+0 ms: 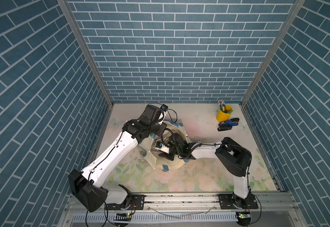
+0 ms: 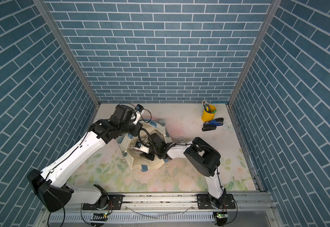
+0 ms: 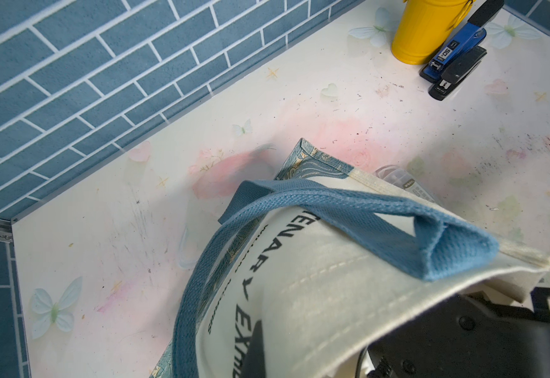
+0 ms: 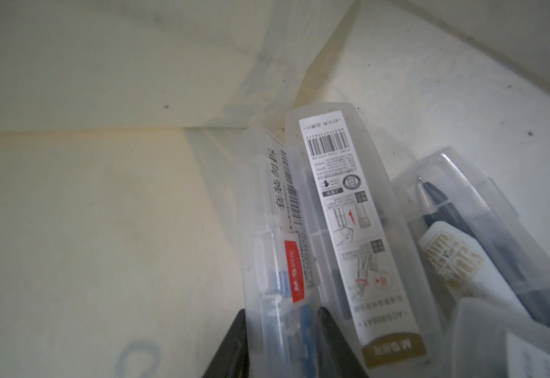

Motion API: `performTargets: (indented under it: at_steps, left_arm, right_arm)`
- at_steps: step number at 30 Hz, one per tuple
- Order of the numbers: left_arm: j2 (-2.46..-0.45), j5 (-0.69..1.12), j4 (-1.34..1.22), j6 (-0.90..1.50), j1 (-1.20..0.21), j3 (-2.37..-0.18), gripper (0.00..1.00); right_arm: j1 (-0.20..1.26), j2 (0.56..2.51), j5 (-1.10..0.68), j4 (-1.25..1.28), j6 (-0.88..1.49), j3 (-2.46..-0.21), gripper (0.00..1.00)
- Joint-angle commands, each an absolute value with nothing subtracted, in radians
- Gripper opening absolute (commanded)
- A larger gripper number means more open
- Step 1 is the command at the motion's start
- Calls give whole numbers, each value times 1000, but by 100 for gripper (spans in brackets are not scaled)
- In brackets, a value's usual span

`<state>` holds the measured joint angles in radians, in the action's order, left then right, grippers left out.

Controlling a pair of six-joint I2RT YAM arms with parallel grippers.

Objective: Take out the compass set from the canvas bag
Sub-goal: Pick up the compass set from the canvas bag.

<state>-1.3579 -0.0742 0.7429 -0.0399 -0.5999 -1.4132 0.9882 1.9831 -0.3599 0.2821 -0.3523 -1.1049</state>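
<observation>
The bag (image 1: 177,166) is seen left of the table's (image 1: 209,173) centre in both top views, its mouth turned upward and held open. The left gripper (image 3: 257,340) is pressed together on the bag's far wall near a blue handle (image 3: 348,209); only one dark finger is shown outside the cloth. The right gripper (image 4: 281,314) is lowered inside the bag. Its fingers (image 4: 231,347) are set on either side of a clear case with a red label (image 4: 276,261), close against it, but whether it is clamped cannot be told. Beside that case a second one (image 4: 348,212), labelled with compass drawings, and a third (image 4: 463,245) are stacked on the bag's bottom. Another clear case (image 3: 401,183) is lying on the table just beside the bag. A yellow cup (image 1: 223,115) and staplers (image 1: 228,124) are kept at the far right corner.
</observation>
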Motion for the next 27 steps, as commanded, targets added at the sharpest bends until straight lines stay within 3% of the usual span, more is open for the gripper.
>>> performTargets:
  at_steps: [1, 27]
  left_arm:
    - [-1327, -82, 707, -58, -604, -1408, 0]
    - [-1322, -101, 696, -31, -593, -1396, 0]
  right_arm:
    - [995, 2005, -347, 221, -383, -1152, 29]
    - [1015, 1852, -227, 169, -423, -1084, 13]
